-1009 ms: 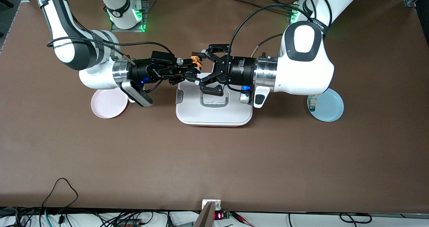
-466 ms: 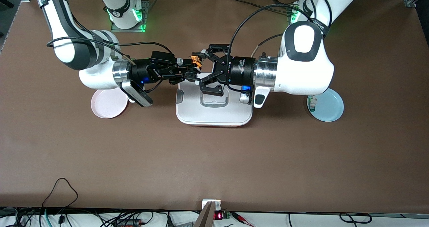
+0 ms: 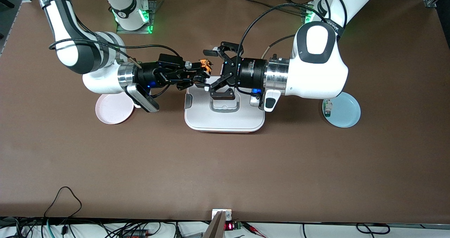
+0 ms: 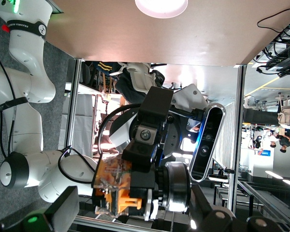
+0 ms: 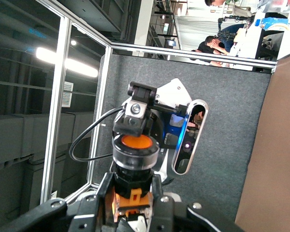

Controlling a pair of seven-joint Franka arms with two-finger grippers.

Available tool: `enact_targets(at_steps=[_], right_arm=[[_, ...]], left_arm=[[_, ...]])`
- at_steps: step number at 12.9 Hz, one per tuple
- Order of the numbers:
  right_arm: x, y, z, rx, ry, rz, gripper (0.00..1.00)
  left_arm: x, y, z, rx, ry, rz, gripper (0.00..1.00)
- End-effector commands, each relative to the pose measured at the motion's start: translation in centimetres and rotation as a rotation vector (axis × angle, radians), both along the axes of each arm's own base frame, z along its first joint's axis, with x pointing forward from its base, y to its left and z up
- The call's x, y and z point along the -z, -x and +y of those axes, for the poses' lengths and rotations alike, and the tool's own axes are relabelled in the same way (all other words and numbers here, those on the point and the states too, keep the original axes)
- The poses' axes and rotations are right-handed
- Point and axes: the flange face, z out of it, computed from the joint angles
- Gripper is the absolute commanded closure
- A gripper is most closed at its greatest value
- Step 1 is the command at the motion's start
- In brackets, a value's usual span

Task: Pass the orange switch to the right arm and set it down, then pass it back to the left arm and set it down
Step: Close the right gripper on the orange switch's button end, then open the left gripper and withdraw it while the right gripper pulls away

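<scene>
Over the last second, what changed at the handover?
The left gripper opened wide and let go of the orange switch, over the box. The right gripper stays shut on the switch in the same spot, above the box edge nearest the bases. Box, pink plate and blue plate unchanged.

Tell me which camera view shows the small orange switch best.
The right wrist view: the small black-and-orange switch fills the middle, round orange button end facing the camera, clamped in the right gripper. The left wrist view shows its orange body from the side. The front view shows only a tiny orange speck.
</scene>
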Motion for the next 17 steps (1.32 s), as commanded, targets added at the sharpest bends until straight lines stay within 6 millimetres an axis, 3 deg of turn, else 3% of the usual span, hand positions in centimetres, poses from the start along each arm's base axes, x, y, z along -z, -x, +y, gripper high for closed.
enact_targets(at_steps=[1,6,12,14,17], right_arm=[[-0.3,0.0,0.0,0.014,-0.007,-0.017,0.82],[-0.4,-0.4,-1.7,0.01,0.043,-0.049,0.85],[0.3,-1.6,-6.7,-0.018,0.197,-0.112,0.85],[0.9,-2.0,-9.3,-0.039,0.286,-0.139,0.85],[2.5,-2.2,-13.0,-0.101,0.464,-0.214,0.85]], left_arm=[[-0.6,-0.2,-0.1,0.004,0.009,0.013,0.0],[-0.6,-0.3,0.1,0.001,0.009,0.013,0.0],[-0.7,-0.2,0.2,0.008,-0.016,-0.015,0.0],[-0.7,0.6,-0.2,0.072,-0.086,-0.1,0.0],[-3.3,3.1,-0.4,0.191,-0.208,-0.386,0.0]])
